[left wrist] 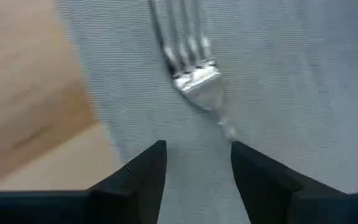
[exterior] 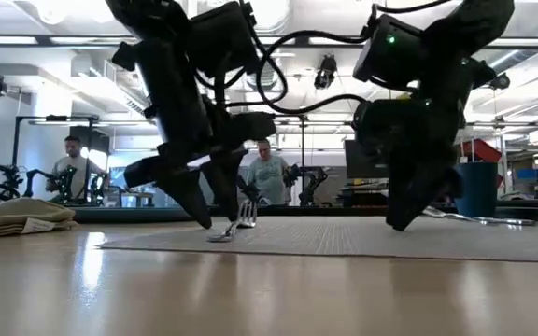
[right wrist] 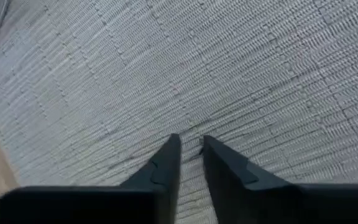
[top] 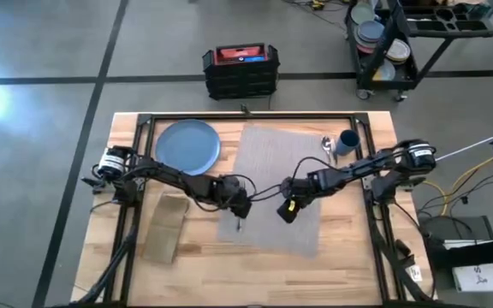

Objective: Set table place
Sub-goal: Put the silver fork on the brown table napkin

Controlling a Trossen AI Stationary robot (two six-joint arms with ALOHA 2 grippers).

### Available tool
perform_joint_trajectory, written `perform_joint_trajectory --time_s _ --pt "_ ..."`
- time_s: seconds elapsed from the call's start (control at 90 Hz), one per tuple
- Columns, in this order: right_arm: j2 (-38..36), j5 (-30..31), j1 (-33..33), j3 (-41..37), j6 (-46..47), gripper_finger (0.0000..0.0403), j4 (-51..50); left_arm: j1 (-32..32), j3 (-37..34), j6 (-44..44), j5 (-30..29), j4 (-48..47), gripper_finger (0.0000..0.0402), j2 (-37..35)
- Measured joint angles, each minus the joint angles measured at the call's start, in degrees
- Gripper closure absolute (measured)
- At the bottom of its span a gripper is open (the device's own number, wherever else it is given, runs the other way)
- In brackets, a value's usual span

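Both grippers low over the grey woven rectangular placemat (top: 279, 186), silver fork (left wrist: 188, 59) at its left edge.

Left gripper (left wrist: 197, 158) spread open just behind the fork, handle under its right finger but ungripped, tines on the mat. Right gripper (right wrist: 190, 144) near the mat's middle, fingers almost together, tips pressed to the weave, nothing between them. Round blue plate (top: 187, 144) beside the mat's far left corner; tan folded cloth napkin (top: 166, 226) left of the mat; small dark-blue cup (top: 347, 141) and silver spoon (top: 326, 145) at its far right corner.
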Motion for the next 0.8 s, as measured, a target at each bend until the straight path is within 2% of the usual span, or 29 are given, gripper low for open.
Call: perform_joint_trajectory --time_s 0.056,0.256,0.522,0.8 --pt "0.9 -0.9 0.0 0.1 0.0 0.0396 1.4 0.0 0.3 0.2 1.0 0.3 0.0241 0.0" --pt "3.3 -4.2 0.0 0.2 0.5 0.0401 7.0 -0.5 0.8 0.7 2.6 1.0 0.0242 0.0" --pt "3.4 -4.2 0.0 0.6 1.4 0.0402 7.4 -1.6 0.2 0.8 2.6 -1.3 0.0234 0.3" --pt "3.4 -3.7 0.0 0.6 2.0 0.0403 8.0 -1.9 -0.8 1.2 0.3 -2.7 0.0261 0.3"
